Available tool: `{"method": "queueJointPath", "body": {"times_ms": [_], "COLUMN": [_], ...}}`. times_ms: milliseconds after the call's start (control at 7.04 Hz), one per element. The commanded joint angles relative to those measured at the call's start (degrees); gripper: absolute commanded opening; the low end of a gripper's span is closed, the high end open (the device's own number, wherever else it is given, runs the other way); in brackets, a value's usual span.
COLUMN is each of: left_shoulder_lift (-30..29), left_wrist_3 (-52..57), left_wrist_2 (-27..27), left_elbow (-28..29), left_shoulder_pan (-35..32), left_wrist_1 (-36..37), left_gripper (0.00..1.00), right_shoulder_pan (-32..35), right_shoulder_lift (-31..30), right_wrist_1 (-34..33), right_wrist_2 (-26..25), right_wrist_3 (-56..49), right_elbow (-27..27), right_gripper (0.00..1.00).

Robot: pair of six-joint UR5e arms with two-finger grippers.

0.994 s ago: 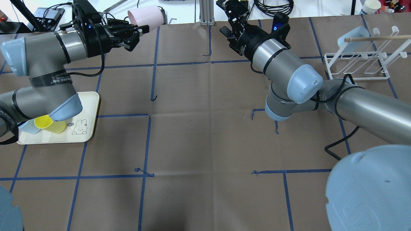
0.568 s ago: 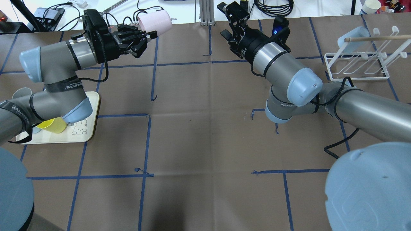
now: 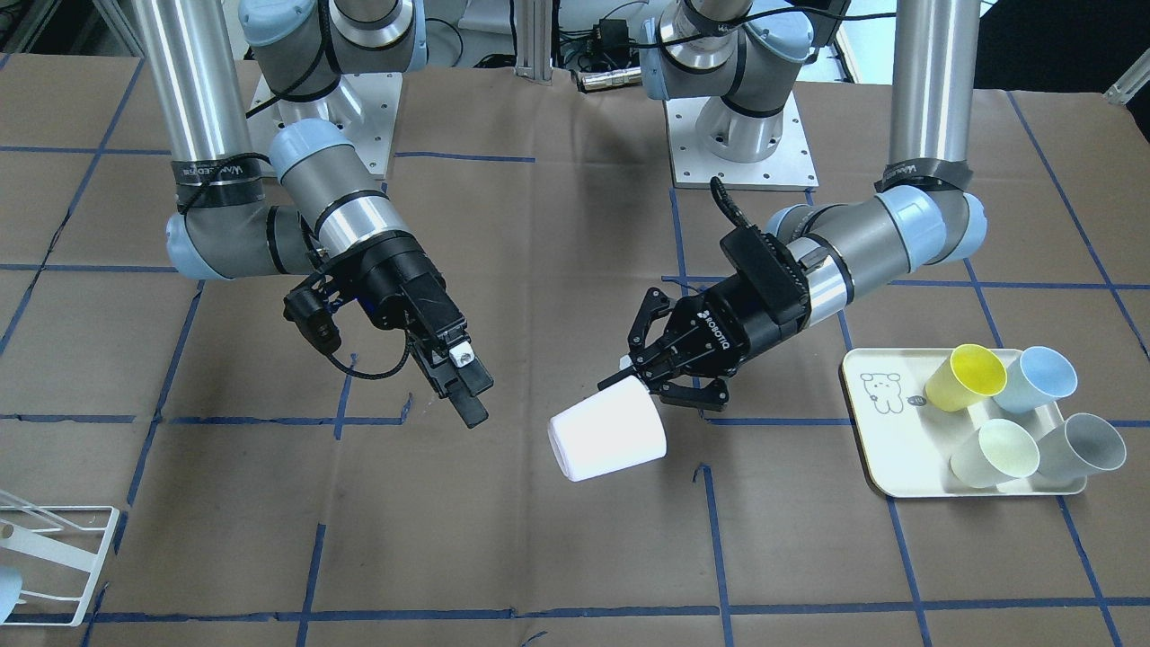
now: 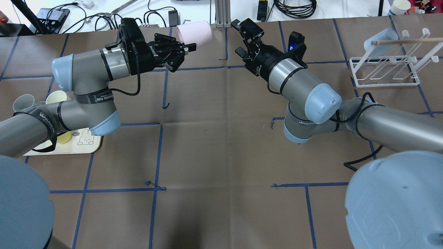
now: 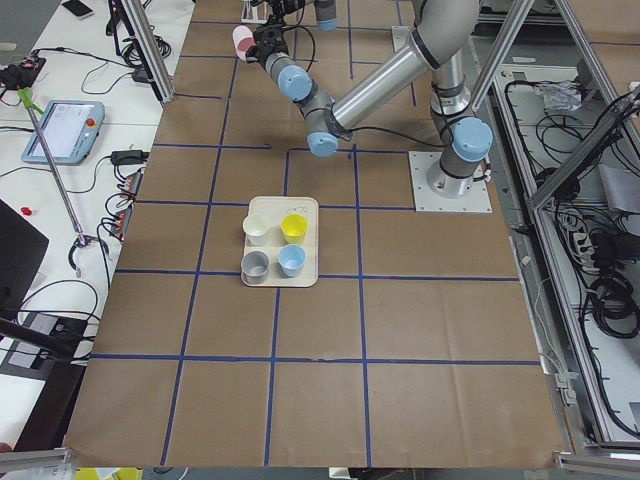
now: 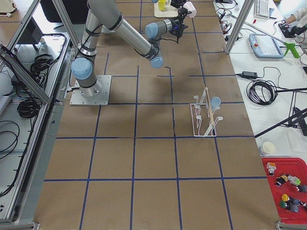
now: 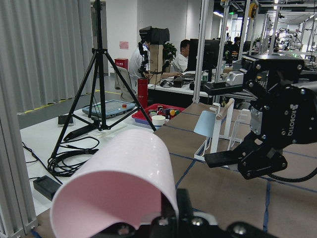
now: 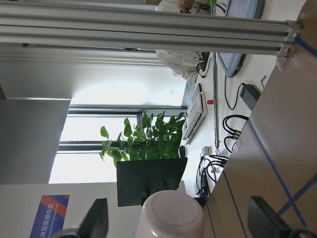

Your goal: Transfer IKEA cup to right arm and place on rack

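My left gripper [image 4: 183,53] is shut on the rim of a pale pink cup [image 4: 194,31], held sideways above the table's far middle; it also shows in the front-facing view [image 3: 606,436]. My right gripper [image 4: 239,38] is open and empty, a short gap to the right of the cup, facing its base. In the right wrist view the cup's base [image 8: 173,215] sits between the spread fingers [image 8: 96,218] but farther off. The white wire rack [image 4: 384,72] stands at the far right with a pale blue cup [image 4: 380,39] on a rod.
A cream tray [image 3: 898,431] on the robot's left side holds a yellow cup [image 3: 966,377], a blue one [image 3: 1033,377], a pale green one [image 3: 993,454] and a grey one [image 3: 1078,449]. An aluminium post [image 4: 221,14] stands at the table's far edge behind both grippers.
My left arm has swung right with the pink cup, bringing it close to the right gripper. The right gripper has shifted slightly left and turned toward the cup.
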Motion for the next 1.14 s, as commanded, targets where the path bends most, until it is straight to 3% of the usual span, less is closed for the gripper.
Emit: {"method": "queueJointPath", "body": {"times_ms": [0, 142, 426, 994], "left_shoulder_lift": [0.9, 0.9, 0.9, 0.6], "left_wrist_3": [-0.8, -1.5, -1.6, -1.7], "left_wrist_2": [4.4, 4.4, 4.1, 3.4], "left_elbow": [-1.9, -1.9, -1.9, -2.0], "left_shoulder_pan": [-2.3, -2.3, -2.2, -2.1], "left_wrist_1": [0.8, 0.9, 1.5, 2.9], "left_gripper": [0.0, 0.0, 0.0, 0.0], "right_shoulder_pan": [0.9, 1.6, 1.8, 4.6], "right_shoulder_lift": [0.0, 0.1, 0.4, 2.6], "right_wrist_1": [0.0, 0.0, 0.0, -0.1], "right_wrist_2": [0.1, -0.5, -6.8, -7.2], "right_wrist_3": [-0.1, 0.1, 0.1, 12.9], "right_elbow": [0.0, -0.2, 0.1, -0.1], "right_gripper": [1.0, 1.0, 1.0, 0.99]}}
